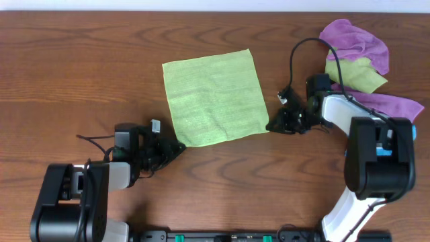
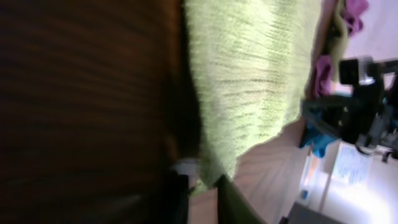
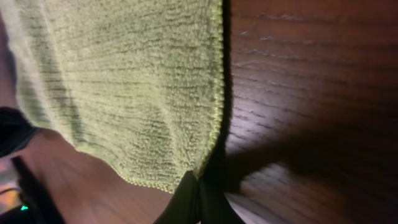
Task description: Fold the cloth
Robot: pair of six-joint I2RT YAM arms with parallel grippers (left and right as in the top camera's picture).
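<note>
A dark wood-grain table (image 1: 80, 67) lies under both pincers. The right pincer (image 3: 196, 190) is clenched on a corner of the lime-green cloth (image 1: 213, 97). The left pincer (image 2: 202, 194) straddles another corner, its grip unclear.

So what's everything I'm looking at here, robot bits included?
lime-green cloth: one, light lime green, spread flat mid-table.
olive-green cloth: one, duller green, crumpled at the table's far right.
purple cloth: two patches, purple, either side of the olive one; whether it is one cloth or two, I cannot tell.
table: one, dark brown wood, under everything.
left gripper: one, black, at the lime cloth's corner on the robot's left; open or shut is unclear.
right gripper: one, black, pinching the corner on its right.
left arm: one, black and grey.
right arm: one, black and white.
</note>
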